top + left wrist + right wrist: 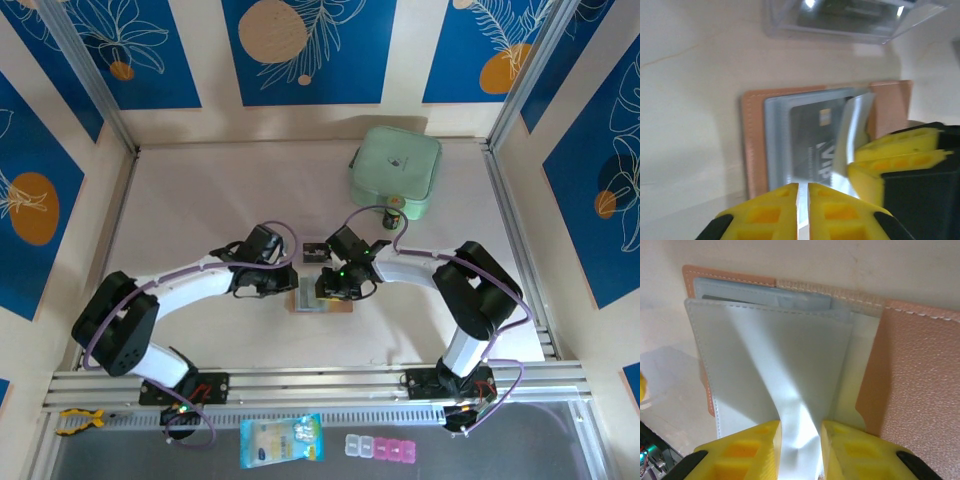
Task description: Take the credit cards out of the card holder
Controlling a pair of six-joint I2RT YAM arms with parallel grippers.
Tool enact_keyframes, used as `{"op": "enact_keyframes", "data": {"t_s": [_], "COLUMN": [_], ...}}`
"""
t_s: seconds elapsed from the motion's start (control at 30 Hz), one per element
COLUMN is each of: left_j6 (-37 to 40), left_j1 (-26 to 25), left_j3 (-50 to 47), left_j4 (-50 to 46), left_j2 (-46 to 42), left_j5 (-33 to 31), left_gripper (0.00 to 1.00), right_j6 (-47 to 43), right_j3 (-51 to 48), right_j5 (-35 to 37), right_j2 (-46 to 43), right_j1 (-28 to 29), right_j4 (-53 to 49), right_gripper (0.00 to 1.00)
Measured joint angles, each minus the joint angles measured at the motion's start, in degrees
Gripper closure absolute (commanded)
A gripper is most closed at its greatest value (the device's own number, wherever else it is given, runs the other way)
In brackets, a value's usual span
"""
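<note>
1 grey card [810, 145] is seen in the opened card holder [752, 140]; its flap is gripped by the right end effector [800, 435]; the left end effector [803, 195] is nearly closed, empty.

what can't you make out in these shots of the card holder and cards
- Left wrist: dark grey card, small print blurred; its near edge is hidden by the left gripper.
- Right wrist: the pockets under the pale flap are hidden by it.
- Top external: card holder, too small to read, partly under the right gripper.
</note>
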Motion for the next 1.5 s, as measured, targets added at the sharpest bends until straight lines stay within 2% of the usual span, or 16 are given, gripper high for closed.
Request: {"op": "enact_keyframes", "data": {"t_s": [0.2,0.87,1.5], "left_j6": [-1.7,-3.0,-4.0], "left_j1": [-0.9,-1.9,-5.2], "left_j3": [0.5,2.4,10.1], "left_j4": [2.8,6.0,5.1], "left_j2": [0.8,8.4,9.1], "left_j5": [3.1,5.9,6.3], "left_gripper": [0.75,0.76,0.67], "right_j6": [0.0,0.0,-0.9], "right_j3": [-0.5,-2.1,-4.2], "right_j5": [-0.3,-1.0,2.3], "right_j2": [0.0,-1.8,-15.5], "right_j1": [-0.1,-0.1,-5.0], "right_j4": [0.7,1.7,-5.9], "right_gripper": [0.73,0.72,0.71]}}
